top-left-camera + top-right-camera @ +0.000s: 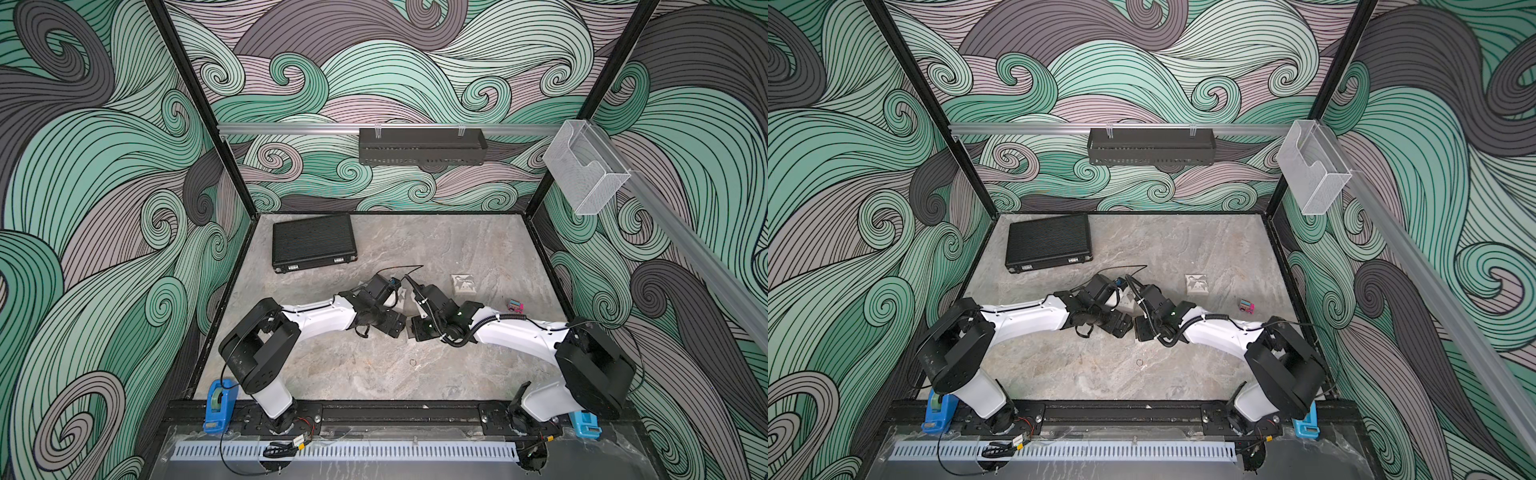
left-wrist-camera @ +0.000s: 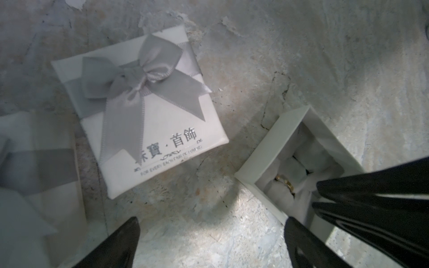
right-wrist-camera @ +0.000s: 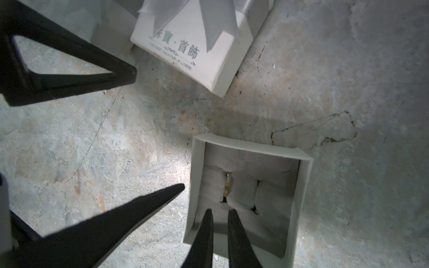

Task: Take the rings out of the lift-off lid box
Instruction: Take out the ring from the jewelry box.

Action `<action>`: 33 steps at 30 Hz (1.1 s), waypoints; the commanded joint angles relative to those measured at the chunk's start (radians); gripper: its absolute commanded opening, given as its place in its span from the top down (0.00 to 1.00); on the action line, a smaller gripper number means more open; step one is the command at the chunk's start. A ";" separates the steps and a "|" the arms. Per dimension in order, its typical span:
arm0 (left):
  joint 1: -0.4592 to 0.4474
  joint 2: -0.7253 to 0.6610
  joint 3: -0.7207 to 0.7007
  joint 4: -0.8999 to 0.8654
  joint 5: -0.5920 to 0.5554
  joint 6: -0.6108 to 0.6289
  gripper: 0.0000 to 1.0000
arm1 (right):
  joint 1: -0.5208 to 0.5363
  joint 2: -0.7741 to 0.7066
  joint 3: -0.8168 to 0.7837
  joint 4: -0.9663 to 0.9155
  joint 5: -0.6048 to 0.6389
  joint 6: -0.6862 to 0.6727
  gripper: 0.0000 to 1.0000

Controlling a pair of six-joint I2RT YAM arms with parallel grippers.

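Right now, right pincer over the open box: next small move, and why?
Probably ease the right pincer toward the gold-toned ring until its tips straddle the band. The ring stands on edge in the cushion of the open ring box, the tips sit just short of it, and their narrow gap holds nothing.

Both top views are bright, evenly lit from above and sharp, with only soft shadows under the arms (image 1: pixel 316 318) on the table (image 1: pixel 353 374). The wrist views are dimmer and greyer, with one bright patch on the table beside the open box (image 3: pixel 304 185), whose rim the lens bows. The left fingers (image 2: pixel 118 246) and the second box (image 2: pixel 41 162) are out of focus; the lid (image 2: pixel 162 130) is fairly sharp.
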 commanded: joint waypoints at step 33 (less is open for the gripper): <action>-0.005 0.025 0.043 0.020 -0.031 -0.010 0.02 | -0.004 0.044 -0.006 0.096 -0.015 -0.006 1.00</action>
